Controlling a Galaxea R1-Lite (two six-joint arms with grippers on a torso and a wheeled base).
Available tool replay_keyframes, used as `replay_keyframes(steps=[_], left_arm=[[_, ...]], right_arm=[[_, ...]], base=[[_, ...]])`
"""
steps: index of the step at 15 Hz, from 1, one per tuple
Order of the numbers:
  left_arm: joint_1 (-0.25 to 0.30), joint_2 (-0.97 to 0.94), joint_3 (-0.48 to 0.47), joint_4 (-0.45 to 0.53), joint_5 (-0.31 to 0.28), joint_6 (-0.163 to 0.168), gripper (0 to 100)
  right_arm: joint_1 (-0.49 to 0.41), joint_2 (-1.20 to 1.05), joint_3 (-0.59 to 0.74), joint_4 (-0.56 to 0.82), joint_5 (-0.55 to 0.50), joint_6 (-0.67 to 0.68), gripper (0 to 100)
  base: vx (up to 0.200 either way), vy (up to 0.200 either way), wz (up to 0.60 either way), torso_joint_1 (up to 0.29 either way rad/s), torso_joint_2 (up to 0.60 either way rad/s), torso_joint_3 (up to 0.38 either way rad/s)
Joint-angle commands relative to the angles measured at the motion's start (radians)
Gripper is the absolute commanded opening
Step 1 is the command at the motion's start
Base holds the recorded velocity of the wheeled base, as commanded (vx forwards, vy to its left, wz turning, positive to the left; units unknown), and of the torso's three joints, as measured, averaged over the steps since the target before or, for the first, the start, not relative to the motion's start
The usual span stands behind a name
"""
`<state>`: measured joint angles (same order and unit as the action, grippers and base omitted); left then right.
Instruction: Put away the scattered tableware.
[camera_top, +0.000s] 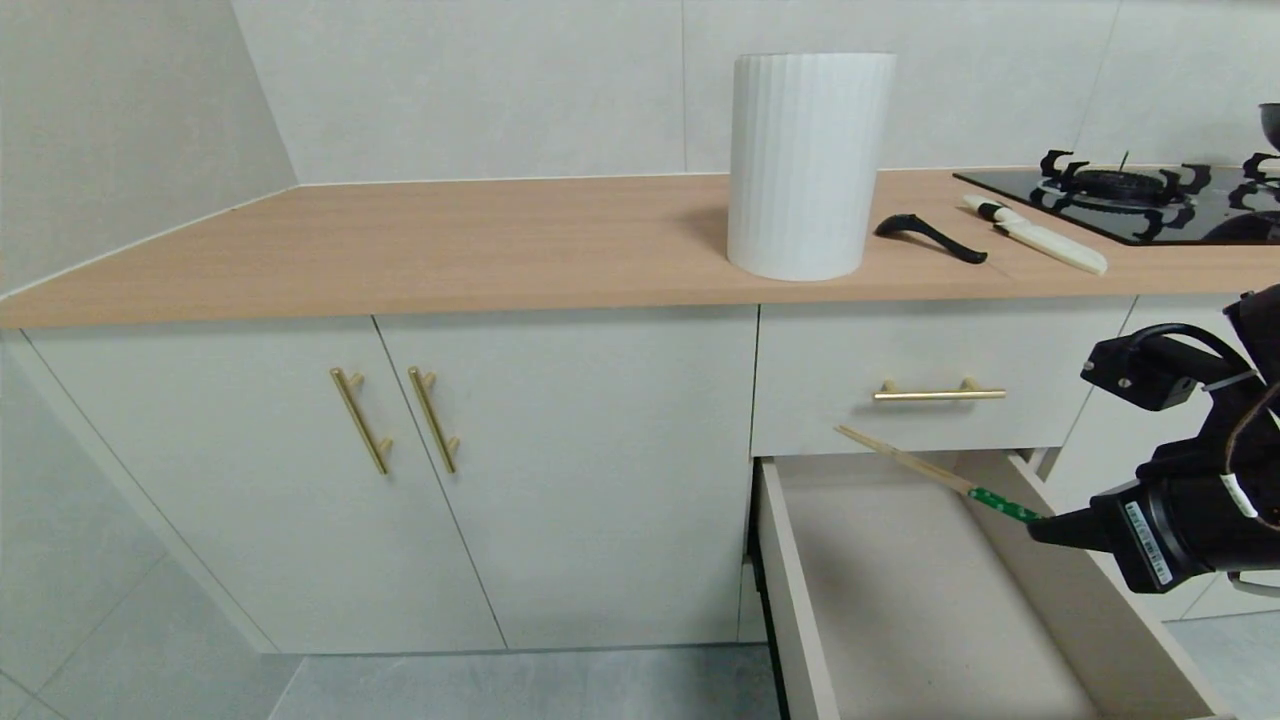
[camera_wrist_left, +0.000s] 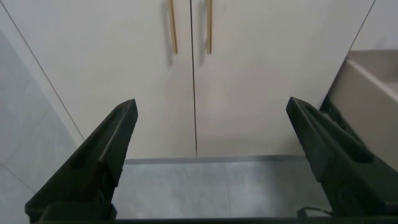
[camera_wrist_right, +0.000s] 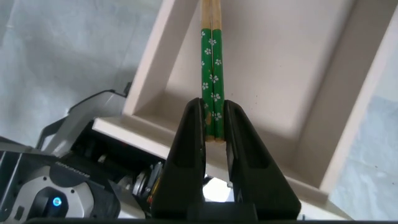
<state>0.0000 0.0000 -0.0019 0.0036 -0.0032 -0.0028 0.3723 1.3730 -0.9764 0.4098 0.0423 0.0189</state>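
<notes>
The right gripper (camera_top: 1040, 519) pinches a pair of chopsticks (camera_top: 930, 470) tight by the green end. The chopsticks stick out over the open drawer (camera_top: 790, 590), with the bare tips higher than the green end. The left gripper (camera_wrist_left: 211, 109) is spread wide with nothing in it, low down in front of the cupboard doors (camera_wrist_left: 249, 81). Up on the counter (camera_top: 450, 245) lie a knife (camera_top: 1035, 235) and a black curved tool (camera_top: 930, 238), beside a tall white jar (camera_top: 808, 165).
</notes>
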Motion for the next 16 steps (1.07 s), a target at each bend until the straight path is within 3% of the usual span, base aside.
replay_keyframes(steps=[1,8,12,16], left_arm=[[-0.002,0.000,-0.001,-0.001,0.000,0.000,100],[0.000,0.000,-0.001,-0.001,0.000,0.000,100],[0.000,0.000,0.000,-0.001,0.000,0.000,100],[0.000,0.000,0.000,-0.001,0.000,0.000,100]], right_arm=[[0.000,0.003,0.001,0.000,0.001,-0.001,0],[0.000,0.058,0.001,-0.003,0.001,0.003,0],[0.000,0.224,-0.012,-0.006,-0.004,0.006,0],[0.017,0.466,-0.042,-0.164,-0.050,0.134,0]], base=[[0.000,0.000,0.00,-0.105,0.44,0.330],[0.000,0.000,0.00,-0.015,0.08,0.058],[0.000,0.000,0.00,0.000,0.00,0.000],[0.000,0.000,0.00,0.000,0.00,0.000]])
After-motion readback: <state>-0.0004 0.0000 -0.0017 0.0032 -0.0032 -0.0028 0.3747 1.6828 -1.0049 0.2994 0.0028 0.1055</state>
